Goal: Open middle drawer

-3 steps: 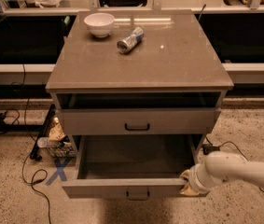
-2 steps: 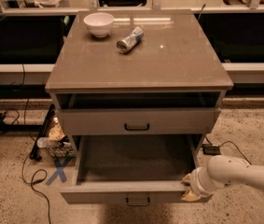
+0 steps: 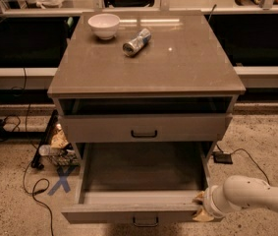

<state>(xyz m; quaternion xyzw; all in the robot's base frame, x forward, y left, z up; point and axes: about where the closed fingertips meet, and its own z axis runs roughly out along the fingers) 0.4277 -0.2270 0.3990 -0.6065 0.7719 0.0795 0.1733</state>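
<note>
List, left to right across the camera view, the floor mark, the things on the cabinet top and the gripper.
blue X mark on the floor → white bowl → can lying on its side → gripper, at the right front corner of the pulled-out middle drawer

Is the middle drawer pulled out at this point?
Yes, the middle drawer stands well out from the cabinet with its inside showing, and the gripper is at its front right corner.

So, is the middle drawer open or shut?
Open: the middle drawer is pulled out, inside visible and empty; gripper at its front corner.
</note>
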